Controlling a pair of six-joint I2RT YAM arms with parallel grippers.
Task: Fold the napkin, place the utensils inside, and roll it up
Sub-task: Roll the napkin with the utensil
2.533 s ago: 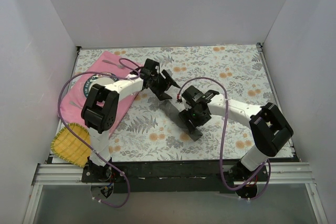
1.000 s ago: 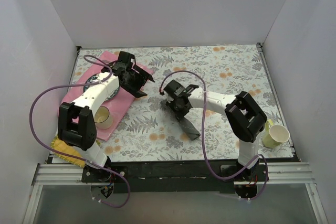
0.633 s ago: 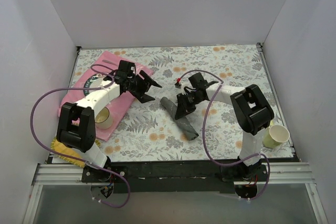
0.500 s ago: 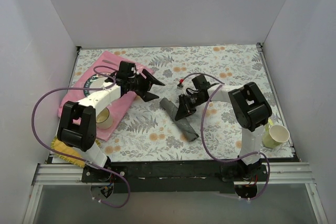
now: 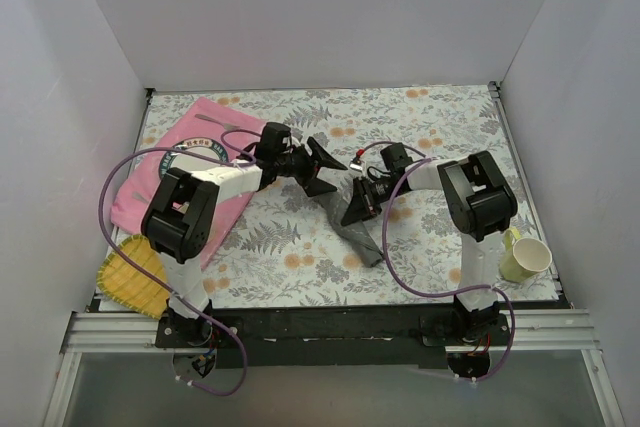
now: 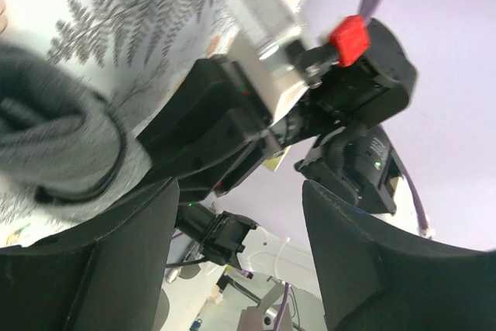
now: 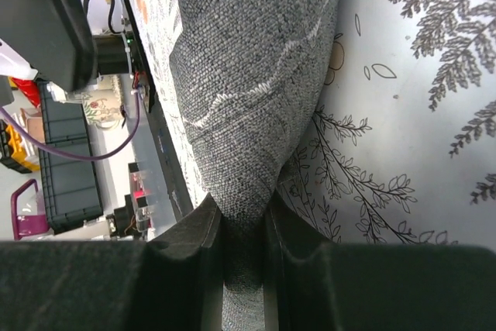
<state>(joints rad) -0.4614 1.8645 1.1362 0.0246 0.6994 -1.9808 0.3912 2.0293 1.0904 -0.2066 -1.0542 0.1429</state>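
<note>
- Rolled into a tight tube: dark charcoal-grey cloth napkin (image 5: pixel 358 235), slantwise near the middle of the fern-and-flower-patterned bench (image 5: pixel 450 127); one end toward the centre, the other toward the near edge
- Right jaws clenched on the napkin near the roll's middle; in the right wrist view, grey weave (image 7: pixel 248 75) pinched between the two dark fingers (image 7: pixel 186 269), a lighter stitched line across the fabric
- Left jaws spread wide, grasping nothing; near the roll's far end, on its far-left side, facing the right jaws; not seen touching the cloth
- In the left wrist view, bunched grey end of the roll (image 6: pixel 46 133) at the left edge, outside the gap between the two black fingers (image 6: pixel 85 269); black body of the right arm's wrist across that gap
- Pink fabric placemat (image 5: pixel 205 122) at the far left, partly under the white left arm (image 5: pixel 225 179); slim silvery utensil (image 5: pixel 215 124) on the placemat's far part, well apart from both jaws and from the roll; kind too small to tell
- Yellow woven mat (image 5: pixel 125 272) at the near-left corner; pale yellow-green cup (image 5: pixel 527 257) near the right edge
</note>
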